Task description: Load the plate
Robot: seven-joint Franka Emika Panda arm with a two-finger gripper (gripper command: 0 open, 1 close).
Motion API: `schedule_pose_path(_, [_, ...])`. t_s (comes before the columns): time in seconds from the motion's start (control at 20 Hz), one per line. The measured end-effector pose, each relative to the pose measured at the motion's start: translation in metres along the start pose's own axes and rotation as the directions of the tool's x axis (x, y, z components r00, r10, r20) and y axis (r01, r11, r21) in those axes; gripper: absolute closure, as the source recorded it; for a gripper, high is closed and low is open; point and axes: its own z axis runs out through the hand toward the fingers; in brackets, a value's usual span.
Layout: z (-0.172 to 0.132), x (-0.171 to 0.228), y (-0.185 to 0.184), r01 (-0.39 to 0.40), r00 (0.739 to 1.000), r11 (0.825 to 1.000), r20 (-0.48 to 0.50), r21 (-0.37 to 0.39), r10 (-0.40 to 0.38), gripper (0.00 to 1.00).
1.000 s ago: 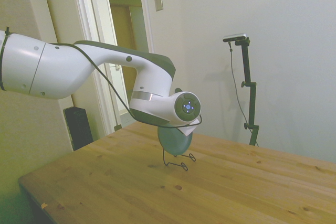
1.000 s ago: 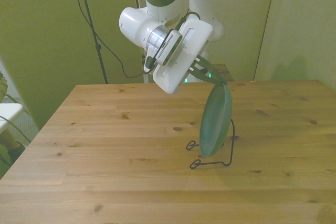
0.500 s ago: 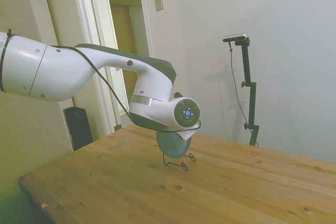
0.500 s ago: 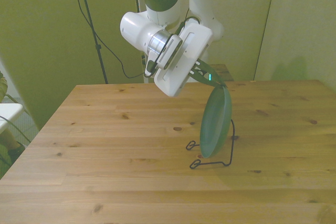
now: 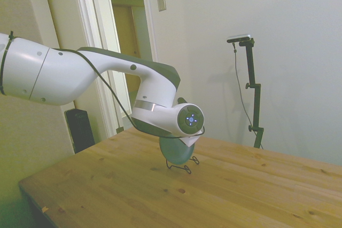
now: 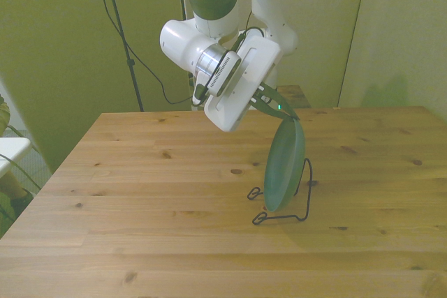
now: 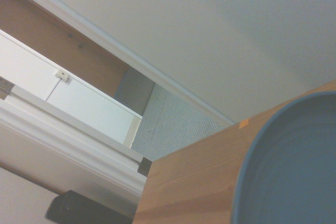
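Teal-green, the round matte plate (image 6: 283, 165) stands almost on edge in the thin black wire rack (image 6: 281, 209) right of the wooden counter's (image 6: 140, 193) middle, its top rim pinched by the closed tool (image 6: 285, 112) reaching down from the upper left.
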Motion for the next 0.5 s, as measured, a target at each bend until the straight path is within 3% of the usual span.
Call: schedule_pose_path(0.5, [0.005,0.0044,0.0106,-0.01,1.0,1.0,0.003,-0.008,0.01,1.0])
